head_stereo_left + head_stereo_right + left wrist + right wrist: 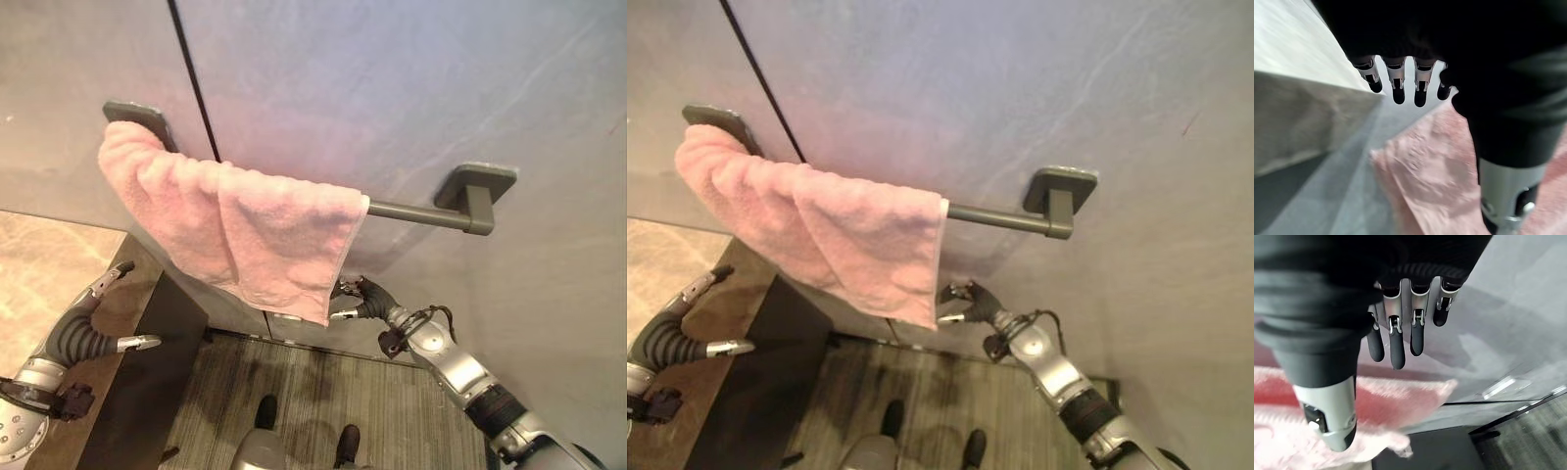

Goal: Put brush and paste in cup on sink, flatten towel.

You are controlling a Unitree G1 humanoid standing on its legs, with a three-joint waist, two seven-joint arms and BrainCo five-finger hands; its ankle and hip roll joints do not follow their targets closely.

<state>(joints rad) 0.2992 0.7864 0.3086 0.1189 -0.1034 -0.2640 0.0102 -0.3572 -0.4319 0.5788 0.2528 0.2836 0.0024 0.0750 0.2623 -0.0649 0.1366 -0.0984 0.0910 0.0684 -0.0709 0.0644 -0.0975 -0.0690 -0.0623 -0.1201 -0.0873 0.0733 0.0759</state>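
Towel [245, 230] first: in your left eye view it hangs bunched and slanted over the left end of the rail [421, 212], the right end bare. Your right hand [358, 299] sits just right of its lower corner, fingers loose and apart, holding nothing; your left hand [93, 328] waits low by the dark counter [147, 382]. In the left wrist view your fingers [1396, 81] are straight, pink cloth beyond them. The right wrist view shows straight fingers [1400, 340] above the towel's edge. Pull that corner hard and I'd expect the whole towel to slide off. Grey wall [392, 88], striped floor [313, 392] below.
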